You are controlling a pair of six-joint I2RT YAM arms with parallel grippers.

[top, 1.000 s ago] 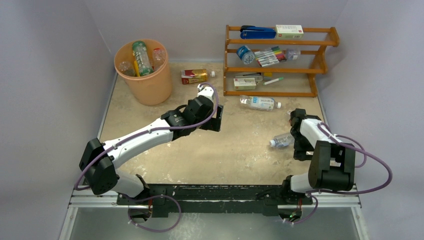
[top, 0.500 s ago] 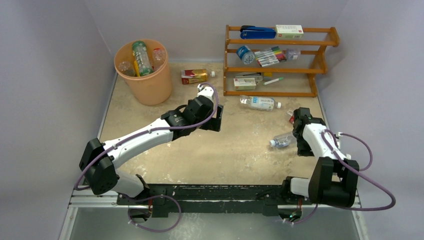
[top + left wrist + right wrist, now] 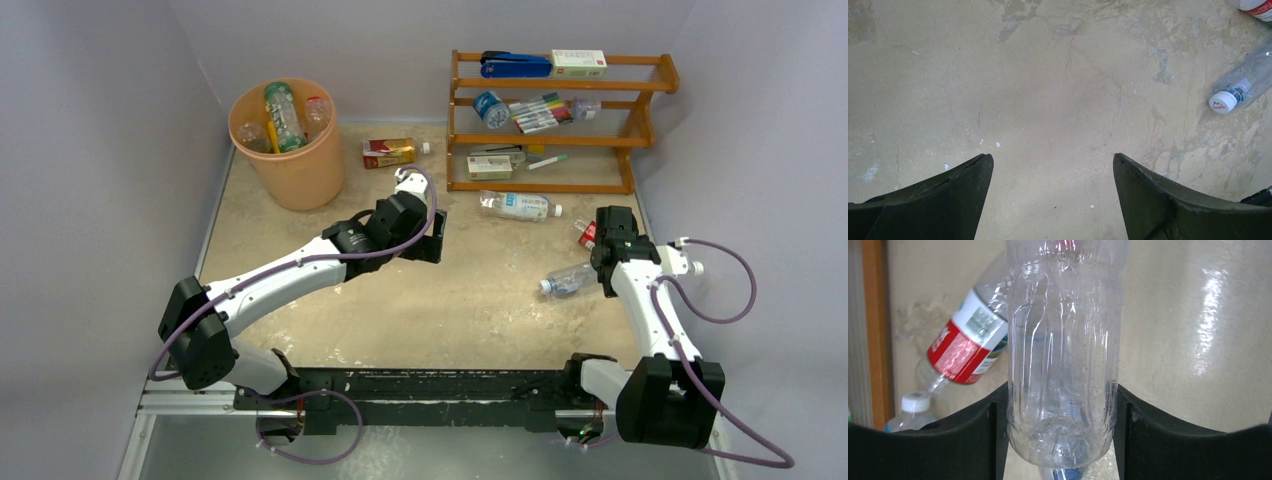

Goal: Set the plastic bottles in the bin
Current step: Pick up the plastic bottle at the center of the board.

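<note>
No words or numbers can be read. The white cap (image 3: pixel 1223 101) of the clear bottle (image 3: pixel 1251 80) has a tiny red and blue mark, too small to read. The red-label bottle (image 3: pixel 960 352) has blurry white letters.

Bare surface (image 3: pixel 480 320) in the middle gives free passage. Right hand (image 3: pixel 1062 402), gripping clear bottle (image 3: pixel 1063 340), is hemmed by 1 red-labelled bottle (image 3: pixel 960 347) and wooden rack (image 3: pixel 540 187). Left arm (image 3: pixel 300 265) lies between it and bin (image 3: pixel 300 175).
</note>
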